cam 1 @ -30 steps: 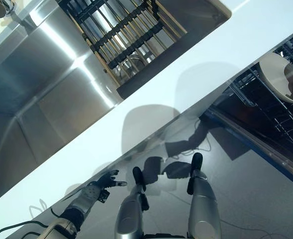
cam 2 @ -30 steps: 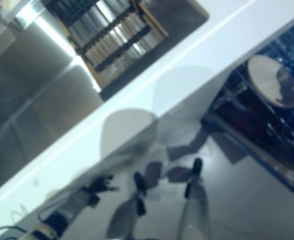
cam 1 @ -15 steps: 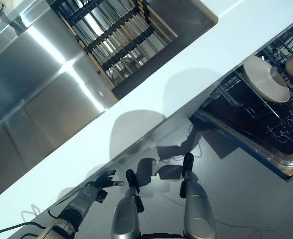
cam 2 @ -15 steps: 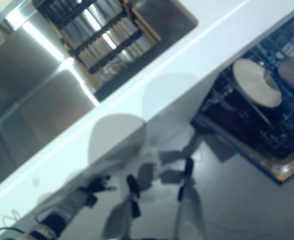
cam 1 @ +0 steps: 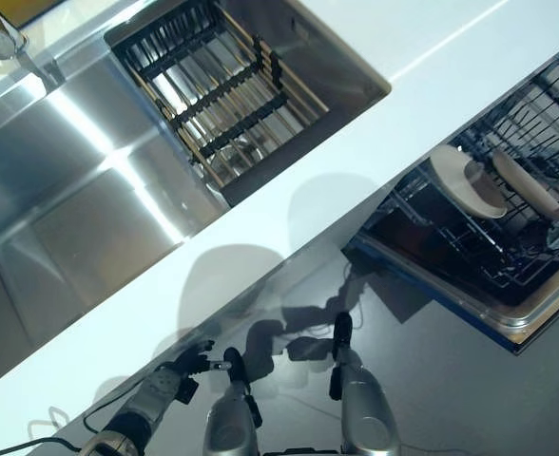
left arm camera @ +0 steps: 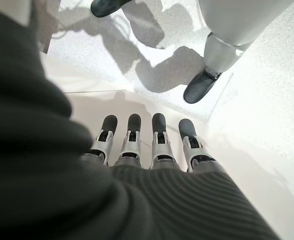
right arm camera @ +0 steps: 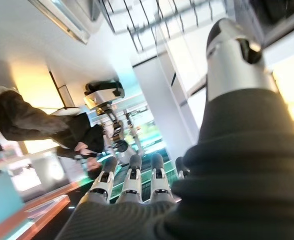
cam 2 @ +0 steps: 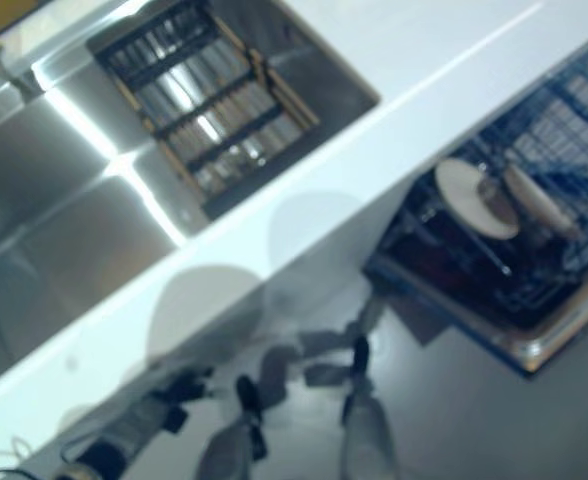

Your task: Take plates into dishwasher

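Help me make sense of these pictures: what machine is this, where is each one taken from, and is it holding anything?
This is a humanoid robot with two arms. Two pictures come from cameras on its head, looking down; the other two come from cameras on its wrists, looking along each hand.

From the head you see a white counter with a steel sink and a rack inside it. Lower right, an open dishwasher has two plates standing in its wire basket.

The left hand hangs low by the counter's edge, fingers straight, holding nothing. The right hand appears only in its own wrist picture, also straight-fingered and empty, with a person in the room beyond.
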Tool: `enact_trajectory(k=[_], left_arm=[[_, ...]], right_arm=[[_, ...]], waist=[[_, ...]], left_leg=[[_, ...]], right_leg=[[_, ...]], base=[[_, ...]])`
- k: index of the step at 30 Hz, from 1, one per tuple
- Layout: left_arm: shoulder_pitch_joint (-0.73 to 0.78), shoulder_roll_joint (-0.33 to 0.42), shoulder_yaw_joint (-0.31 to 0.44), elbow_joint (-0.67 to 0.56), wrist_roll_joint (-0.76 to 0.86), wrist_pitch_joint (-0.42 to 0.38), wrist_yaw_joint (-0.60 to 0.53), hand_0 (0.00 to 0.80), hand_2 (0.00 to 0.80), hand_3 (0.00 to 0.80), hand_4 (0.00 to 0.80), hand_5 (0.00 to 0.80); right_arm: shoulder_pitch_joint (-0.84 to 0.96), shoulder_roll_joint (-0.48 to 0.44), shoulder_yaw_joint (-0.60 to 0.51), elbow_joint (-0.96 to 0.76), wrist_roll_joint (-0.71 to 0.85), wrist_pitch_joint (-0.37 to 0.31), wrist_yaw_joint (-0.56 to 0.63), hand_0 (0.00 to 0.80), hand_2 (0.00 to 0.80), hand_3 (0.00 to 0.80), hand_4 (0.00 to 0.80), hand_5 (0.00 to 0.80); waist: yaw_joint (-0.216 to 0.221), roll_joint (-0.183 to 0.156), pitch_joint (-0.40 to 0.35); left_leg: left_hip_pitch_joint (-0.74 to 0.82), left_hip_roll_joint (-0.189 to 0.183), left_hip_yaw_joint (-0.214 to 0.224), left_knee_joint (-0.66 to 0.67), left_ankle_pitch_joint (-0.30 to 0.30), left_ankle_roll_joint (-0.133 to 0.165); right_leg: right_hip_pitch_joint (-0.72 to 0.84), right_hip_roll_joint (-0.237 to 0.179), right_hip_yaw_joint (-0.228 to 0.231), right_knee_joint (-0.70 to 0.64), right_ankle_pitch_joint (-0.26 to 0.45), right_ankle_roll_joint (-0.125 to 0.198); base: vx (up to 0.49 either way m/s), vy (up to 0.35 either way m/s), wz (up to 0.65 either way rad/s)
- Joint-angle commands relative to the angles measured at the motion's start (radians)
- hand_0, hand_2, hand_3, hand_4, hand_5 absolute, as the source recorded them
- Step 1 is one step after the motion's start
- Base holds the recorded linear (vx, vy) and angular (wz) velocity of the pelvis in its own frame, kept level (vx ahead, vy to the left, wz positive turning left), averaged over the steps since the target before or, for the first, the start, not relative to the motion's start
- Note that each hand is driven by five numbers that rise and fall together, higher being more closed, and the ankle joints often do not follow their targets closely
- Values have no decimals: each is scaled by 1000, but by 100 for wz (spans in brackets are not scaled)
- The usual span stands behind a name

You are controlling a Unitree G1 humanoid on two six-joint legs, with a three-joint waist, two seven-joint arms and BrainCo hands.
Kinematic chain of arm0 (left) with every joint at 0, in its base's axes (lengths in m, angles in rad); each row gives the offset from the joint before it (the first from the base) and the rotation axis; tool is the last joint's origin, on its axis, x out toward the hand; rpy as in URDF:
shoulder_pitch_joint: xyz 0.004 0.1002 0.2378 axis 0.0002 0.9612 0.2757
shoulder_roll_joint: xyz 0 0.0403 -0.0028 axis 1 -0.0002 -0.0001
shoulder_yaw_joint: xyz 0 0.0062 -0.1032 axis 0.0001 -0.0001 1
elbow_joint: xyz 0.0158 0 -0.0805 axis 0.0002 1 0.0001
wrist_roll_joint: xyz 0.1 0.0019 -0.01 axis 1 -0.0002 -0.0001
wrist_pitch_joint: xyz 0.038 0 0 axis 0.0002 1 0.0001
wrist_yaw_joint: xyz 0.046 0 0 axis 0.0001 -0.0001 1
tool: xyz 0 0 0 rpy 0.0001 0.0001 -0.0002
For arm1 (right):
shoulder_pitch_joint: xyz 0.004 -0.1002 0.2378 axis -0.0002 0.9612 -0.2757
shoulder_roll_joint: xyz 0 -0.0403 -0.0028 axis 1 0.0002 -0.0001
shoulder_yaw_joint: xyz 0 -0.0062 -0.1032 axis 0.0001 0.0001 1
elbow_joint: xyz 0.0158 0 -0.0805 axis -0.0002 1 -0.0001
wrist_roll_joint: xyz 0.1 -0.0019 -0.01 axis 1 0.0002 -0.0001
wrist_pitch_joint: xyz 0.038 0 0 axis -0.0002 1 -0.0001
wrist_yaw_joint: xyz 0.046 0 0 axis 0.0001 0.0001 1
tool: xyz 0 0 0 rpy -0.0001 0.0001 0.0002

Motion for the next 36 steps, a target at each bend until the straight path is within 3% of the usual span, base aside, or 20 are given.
enact_trajectory(k=[1,6,12,20,28,36], left_arm=[[9,32,6,65,26,-8,18,0,0,0,0,0],[25,41,4,83,25,-8,12,0,0,0,0,0],[36,63,15,117,38,-7,-11,0,0,0,0,0],[25,65,-1,146,45,-13,-16,0,0,0,0,0],[-6,60,-9,150,47,-12,-13,0,0,0,0,0],[-66,17,-24,139,-15,-42,20,0,0,0,0,0]], right_arm=[[38,-36,-29,13,63,-70,-49,0,0,0,0,0],[119,-28,-112,22,104,-96,-37,0,0,0,0,0],[216,24,-230,106,270,-144,6,0,0,0,0,0],[296,123,-342,231,455,-229,53,0,0,0,0,0],[313,202,-352,267,573,-287,121,0,0,0,0,0],[277,287,-307,233,653,-434,175,0,0,0,0,0]], waist=[[-11,-47,-92],[-25,-55,-127],[-37,-59,-161],[-29,-48,-169],[-29,-12,-151],[-52,74,-83]], left_leg=[[-63,2,0,98,-39,40],[-35,-15,22,105,-64,55],[-1,-37,46,119,-101,77],[-2,-45,49,167,-141,92],[-31,-49,35,196,-144,92],[-89,-67,7,170,-98,81]], right_leg=[[69,-28,-34,57,-125,25],[90,-49,-14,34,-100,50],[110,-83,6,11,-63,88],[111,-120,-1,21,-39,92],[94,-144,-5,51,-47,83],[21,-140,11,126,-104,66]], base=[[65,149,-10],[53,120,-4],[35,93,-9],[0,12,-3],[-29,-15,-3],[-124,25,-1]])
